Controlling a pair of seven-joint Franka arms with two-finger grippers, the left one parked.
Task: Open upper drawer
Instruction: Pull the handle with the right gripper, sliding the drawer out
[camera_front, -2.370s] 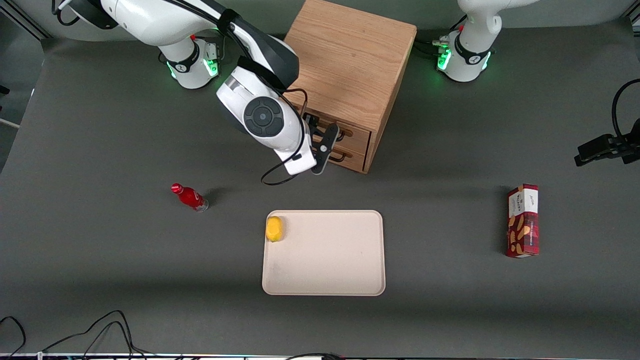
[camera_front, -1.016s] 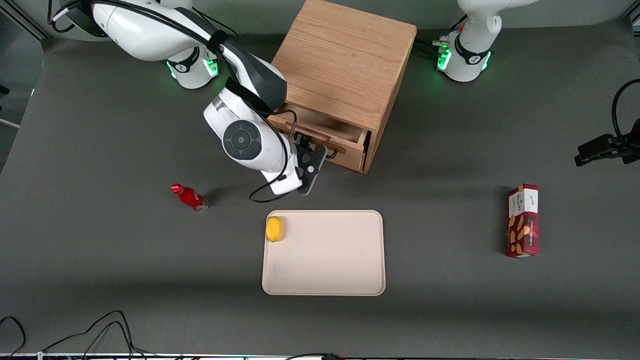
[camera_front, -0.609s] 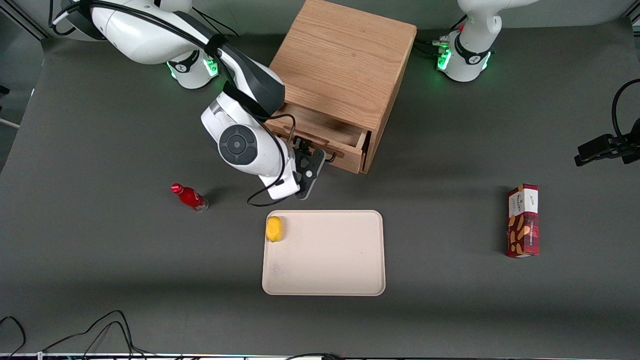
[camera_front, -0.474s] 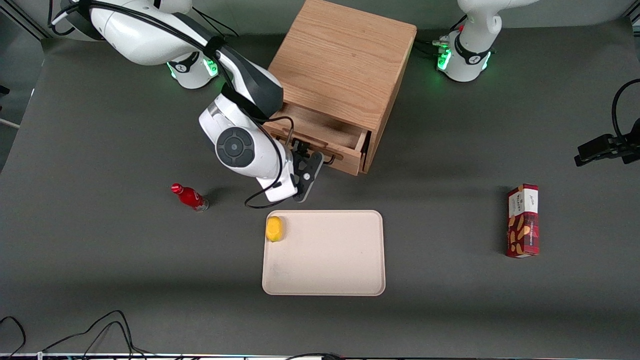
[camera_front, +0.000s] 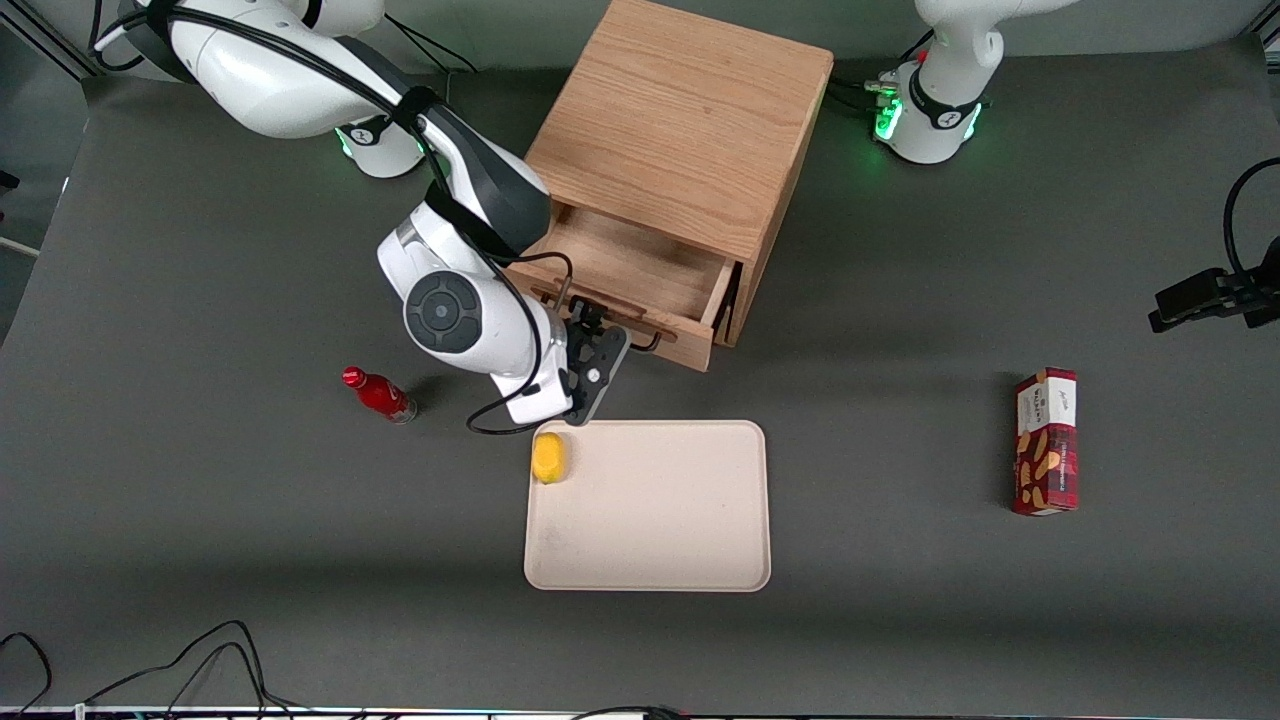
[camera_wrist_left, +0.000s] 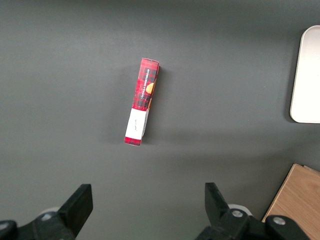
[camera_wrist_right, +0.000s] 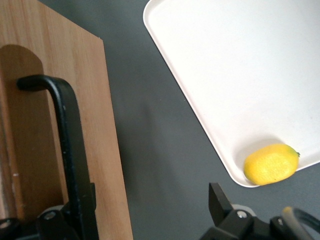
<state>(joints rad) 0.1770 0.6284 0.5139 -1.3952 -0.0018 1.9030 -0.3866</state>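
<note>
At the front of the oak cabinet (camera_front: 690, 130), the upper drawer (camera_front: 640, 275) stands pulled well out, its bare wood interior showing; the lower drawer is hidden beneath it. I judge the drawer a rigid, light wooden box that slides along one line only, so any sideways pull would likely bind it. Best hold is the black wire handle (camera_wrist_right: 70, 150), stiff and thin, taken near its middle; smooth metal could slip through a loose grip. My gripper (camera_front: 597, 352) sits at the drawer front, nearer the front camera than the cabinet. One finger (camera_wrist_right: 80, 210) lies along the handle bar and the other stands well apart from it, so I read the jaws as apart, hooking rather than clamping. Right arm reaches from its base, forearm angled down past the cabinet corner, wrist turned toward the drawer front. Tray (camera_front: 700, 560) with lemon (camera_front: 548, 457) lies just nearer the camera than the gripper; red bottle (camera_front: 380, 394) toward the working arm's end.
</note>
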